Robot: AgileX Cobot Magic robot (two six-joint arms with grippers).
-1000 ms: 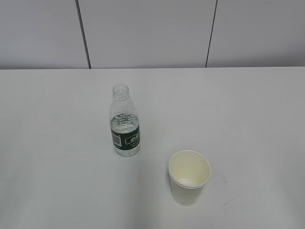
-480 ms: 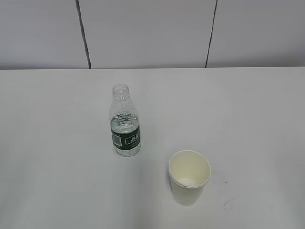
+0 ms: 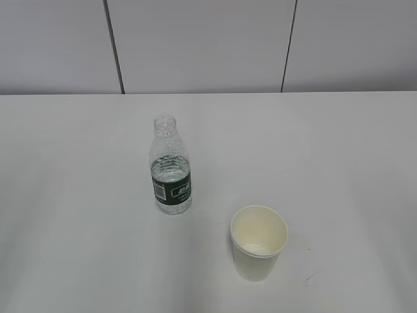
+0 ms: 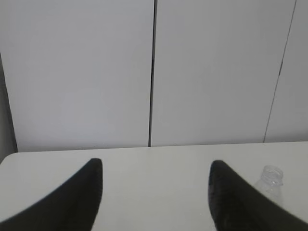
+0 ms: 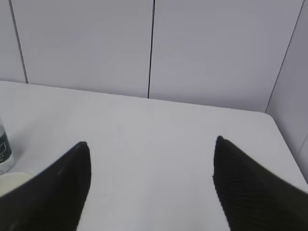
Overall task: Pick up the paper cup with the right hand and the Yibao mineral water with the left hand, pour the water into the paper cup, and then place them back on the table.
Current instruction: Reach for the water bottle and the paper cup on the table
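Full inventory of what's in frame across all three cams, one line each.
Yibao mineral water: 1, clear ribbed plastic with dark green label, no cap, upright on the table, left of centre and behind the cup.
paper cup: 1, cream-white, upright and open, near front edge, right of the bottle and apart from it.
table: 1, plain white, a few tiny dark specks near the cup.
wall panels: light grey, dark vertical seams, behind the table.
left hand: 1 gripper, black fingers spread, empty, bottle mouth by its right finger in the left wrist view.
right hand: 1 gripper, black fingers spread, empty, above bare table.
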